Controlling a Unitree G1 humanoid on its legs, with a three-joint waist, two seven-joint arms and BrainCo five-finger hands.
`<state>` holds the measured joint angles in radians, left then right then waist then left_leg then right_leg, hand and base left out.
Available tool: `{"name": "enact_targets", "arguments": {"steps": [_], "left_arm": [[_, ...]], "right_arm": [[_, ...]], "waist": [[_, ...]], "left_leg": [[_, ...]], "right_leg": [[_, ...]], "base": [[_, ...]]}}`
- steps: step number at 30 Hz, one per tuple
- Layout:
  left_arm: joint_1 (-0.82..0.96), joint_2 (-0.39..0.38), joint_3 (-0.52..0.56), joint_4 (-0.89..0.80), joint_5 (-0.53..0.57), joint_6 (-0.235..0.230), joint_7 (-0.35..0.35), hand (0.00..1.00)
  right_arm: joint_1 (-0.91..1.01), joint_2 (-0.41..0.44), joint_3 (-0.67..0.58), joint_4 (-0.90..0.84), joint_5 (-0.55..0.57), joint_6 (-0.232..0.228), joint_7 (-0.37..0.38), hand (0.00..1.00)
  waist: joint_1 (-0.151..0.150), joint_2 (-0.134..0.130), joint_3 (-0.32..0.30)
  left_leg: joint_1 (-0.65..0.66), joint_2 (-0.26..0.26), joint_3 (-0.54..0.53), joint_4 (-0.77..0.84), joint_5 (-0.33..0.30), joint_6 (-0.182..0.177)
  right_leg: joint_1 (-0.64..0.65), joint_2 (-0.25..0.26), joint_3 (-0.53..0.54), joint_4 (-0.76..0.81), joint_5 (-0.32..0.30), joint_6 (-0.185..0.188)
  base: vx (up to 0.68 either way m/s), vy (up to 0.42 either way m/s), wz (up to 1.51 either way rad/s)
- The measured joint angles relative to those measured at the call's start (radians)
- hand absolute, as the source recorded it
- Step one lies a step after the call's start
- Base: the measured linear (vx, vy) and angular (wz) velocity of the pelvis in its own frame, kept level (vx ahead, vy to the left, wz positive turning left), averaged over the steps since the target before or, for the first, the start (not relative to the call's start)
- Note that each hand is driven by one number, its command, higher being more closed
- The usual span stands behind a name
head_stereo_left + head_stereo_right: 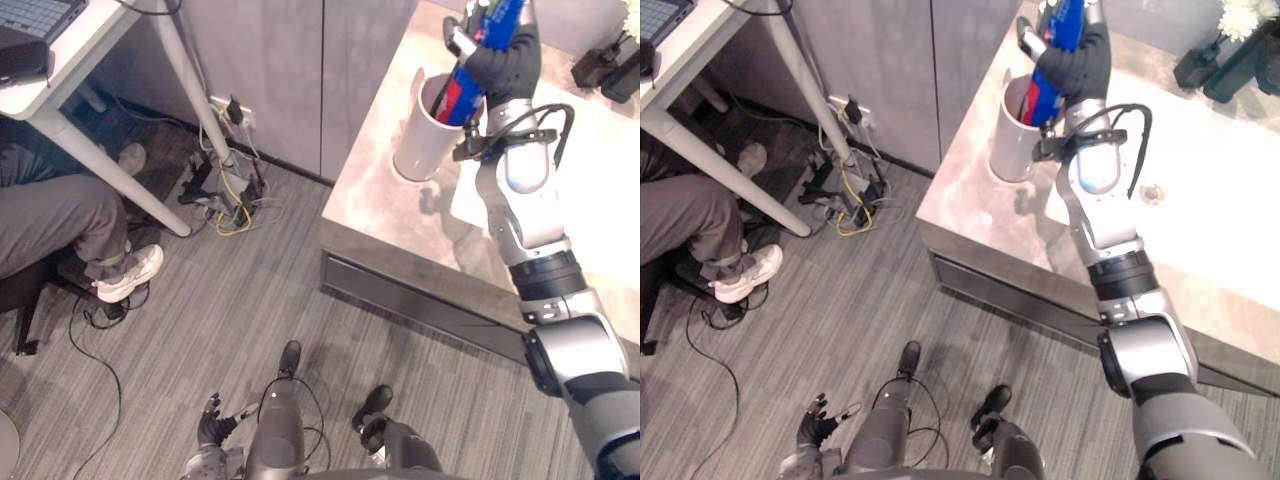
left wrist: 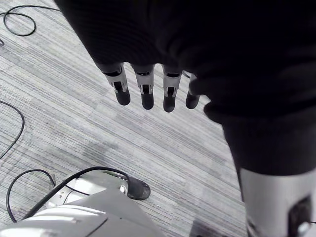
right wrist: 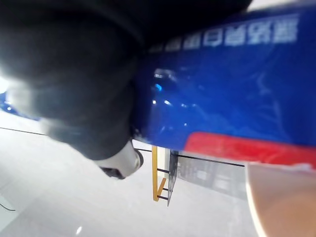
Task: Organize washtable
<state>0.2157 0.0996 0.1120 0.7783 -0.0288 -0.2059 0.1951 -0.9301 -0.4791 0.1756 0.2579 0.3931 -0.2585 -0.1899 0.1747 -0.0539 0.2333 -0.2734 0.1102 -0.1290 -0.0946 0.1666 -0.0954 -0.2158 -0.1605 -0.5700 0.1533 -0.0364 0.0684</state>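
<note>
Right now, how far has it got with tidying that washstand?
Nearly one item in: the blue tube's lower end already sits inside the white cup on the counter. The right hand is clamped round the tube's upper part, so releasing it is left. The left hand hangs open by the floor. Dark bottles at the counter's back corner may need sorting too.

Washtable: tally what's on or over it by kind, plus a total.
white cup: 1
blue-and-red tube, held in the right robot hand: 1
dark containers, far corner: 2
white flower bunch: 1
thin dark stick, in the cup: 1
Total: 6
</note>
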Motion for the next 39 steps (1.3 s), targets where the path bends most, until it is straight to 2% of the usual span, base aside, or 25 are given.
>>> {"name": "enact_targets", "arguments": {"steps": [8, 35, 36, 39], "left_arm": [[0.000, 0.000, -0.003, -0.006, 0.000, -0.001, 0.000, 0.00], [0.000, 0.004, -0.013, -0.015, 0.000, -0.011, 0.000, 0.00], [0.000, 0.004, -0.013, -0.015, 0.000, -0.011, 0.000, 0.00], [0.000, 0.005, -0.013, -0.015, 0.000, -0.011, 0.000, 0.00]], "right_arm": [[0.000, 0.000, 0.030, 0.000, 0.000, 0.000, 0.008, 1.00], [0.000, 0.000, 0.022, -0.047, -0.011, -0.010, 0.017, 1.00], [0.000, 0.000, 0.022, -0.047, -0.011, -0.011, 0.017, 0.00], [0.000, 0.000, 0.023, -0.047, -0.011, -0.011, 0.017, 0.00]], "waist": [[0.000, 0.004, 0.004], [-0.010, 0.009, 0.033], [-0.011, 0.009, 0.033], [-0.015, 0.009, 0.033]], "left_leg": [[-0.001, 0.000, -0.002, 0.000, 0.000, 0.000], [-0.012, -0.008, 0.000, 0.000, 0.005, 0.007], [-0.012, -0.008, 0.000, 0.000, 0.005, 0.007], [-0.012, -0.008, 0.000, 0.000, 0.005, 0.007]], "right_leg": [[0.000, 0.000, -0.001, 0.000, 0.000, 0.000], [-0.021, -0.013, 0.006, 0.019, -0.001, 0.001], [-0.022, -0.013, 0.006, 0.019, -0.001, 0.001], [-0.022, -0.013, 0.006, 0.020, -0.001, 0.001]], "base": [[0.00, 0.000, 0.00], [0.00, 0.000, 0.00], [0.00, 0.000, 0.00], [0.00, -0.011, 0.00]]}}
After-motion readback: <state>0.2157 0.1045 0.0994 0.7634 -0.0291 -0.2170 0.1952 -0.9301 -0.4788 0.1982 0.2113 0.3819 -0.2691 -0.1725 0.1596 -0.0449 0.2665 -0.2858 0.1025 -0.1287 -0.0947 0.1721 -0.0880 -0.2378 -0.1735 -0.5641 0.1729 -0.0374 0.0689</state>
